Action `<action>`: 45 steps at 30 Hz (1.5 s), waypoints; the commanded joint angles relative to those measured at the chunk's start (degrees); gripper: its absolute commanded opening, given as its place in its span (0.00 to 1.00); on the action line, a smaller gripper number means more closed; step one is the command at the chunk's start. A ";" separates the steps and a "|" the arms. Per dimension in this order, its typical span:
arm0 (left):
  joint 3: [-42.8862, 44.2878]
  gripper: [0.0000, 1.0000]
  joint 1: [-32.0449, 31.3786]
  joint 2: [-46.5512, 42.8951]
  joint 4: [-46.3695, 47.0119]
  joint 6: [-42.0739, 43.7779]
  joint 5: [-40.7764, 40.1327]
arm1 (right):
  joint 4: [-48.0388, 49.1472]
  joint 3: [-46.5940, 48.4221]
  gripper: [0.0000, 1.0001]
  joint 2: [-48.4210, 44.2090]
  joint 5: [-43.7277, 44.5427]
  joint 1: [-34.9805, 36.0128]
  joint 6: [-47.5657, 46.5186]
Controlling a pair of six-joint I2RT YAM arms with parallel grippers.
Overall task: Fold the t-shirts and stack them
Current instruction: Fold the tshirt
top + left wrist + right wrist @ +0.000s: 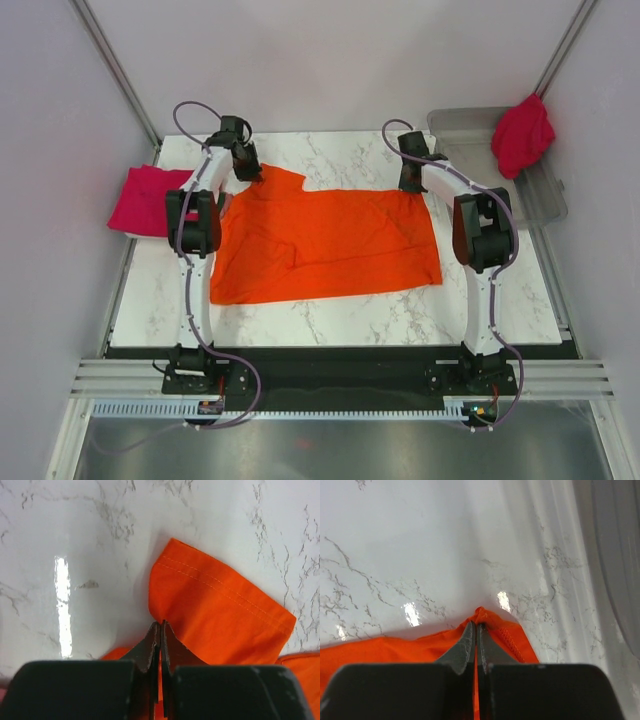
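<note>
A bright orange t-shirt point(330, 240) lies spread across the middle of the marble table. My left gripper point(248, 170) is shut on its far left part, next to a sleeve point(220, 610); the gripper point(160, 625) pinches cloth between its jaws. My right gripper point(410, 180) is shut on the shirt's far right corner point(480, 614); the gripper point(476, 626) pinches the hem. A crimson-magenta shirt point(148, 198) lies folded at the table's left edge. Another crimson-magenta shirt point(522, 134) hangs over the bin at the far right.
A clear grey plastic bin point(540, 195) stands off the table's far right corner. Pale walls close in on both sides. The table's front edge runs just ahead of the arm bases.
</note>
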 commanded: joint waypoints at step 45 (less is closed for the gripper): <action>-72.17 0.02 -7.11 -70.31 30.97 -1.43 -17.72 | -0.04 -28.21 0.00 -33.62 -5.11 0.38 2.17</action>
